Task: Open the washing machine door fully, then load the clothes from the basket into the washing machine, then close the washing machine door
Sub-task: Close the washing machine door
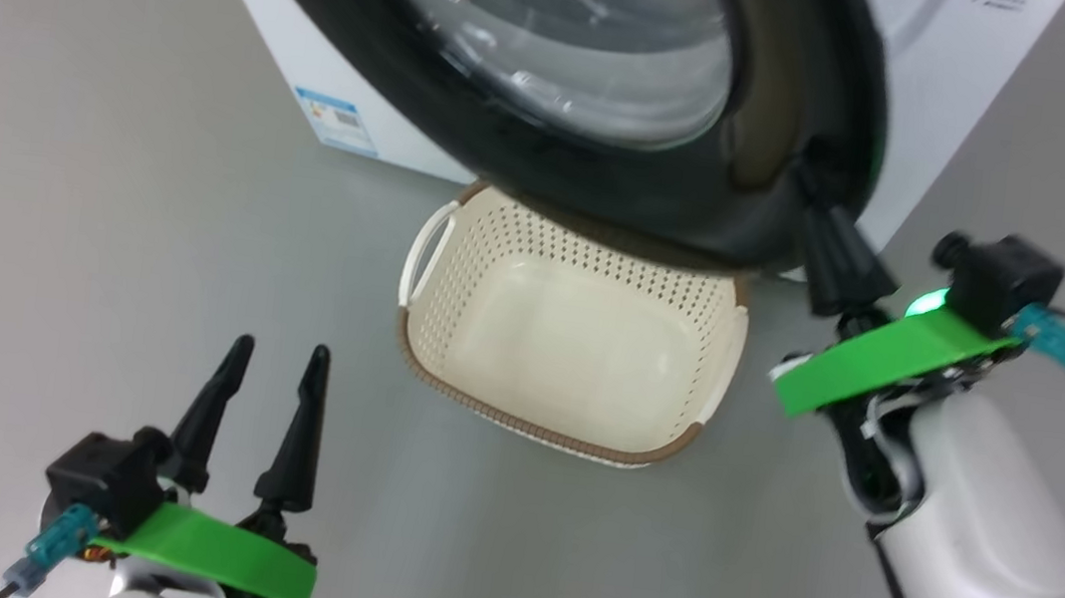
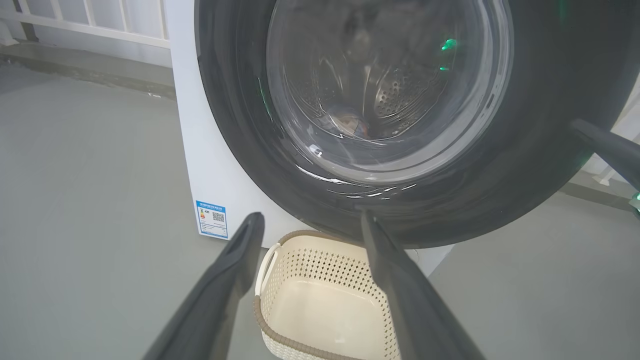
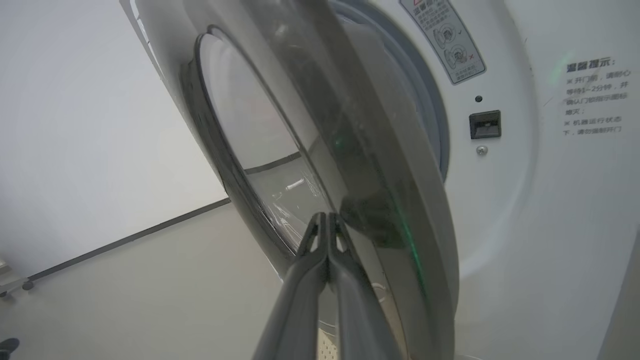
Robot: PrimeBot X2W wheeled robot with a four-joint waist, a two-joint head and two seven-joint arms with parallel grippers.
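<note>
Head view: the closed right end effector (image 1: 810, 195) presses its tips to the washing machine door (image 1: 606, 177) at the rim. The empty basket (image 1: 498, 245) lies lower to its left, and the left end effector (image 1: 281, 348) hangs open. Left wrist view: the clothes (image 2: 350, 125) lie ahead, behind the glass. Right wrist view: the door stands ajar from the washing machine (image 3: 500, 200). A steady, square push on the rim looks best.

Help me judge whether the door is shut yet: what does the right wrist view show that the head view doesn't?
Right wrist view: the latch socket and warning sticker on the machine's white front, with a gap between that front and the washing machine door, so it is not shut.
Head view: the empty basket below the door, the blue label, and the open left end effector.
Both: the door's black rim and glass, with the shut right end effector against the rim.
</note>
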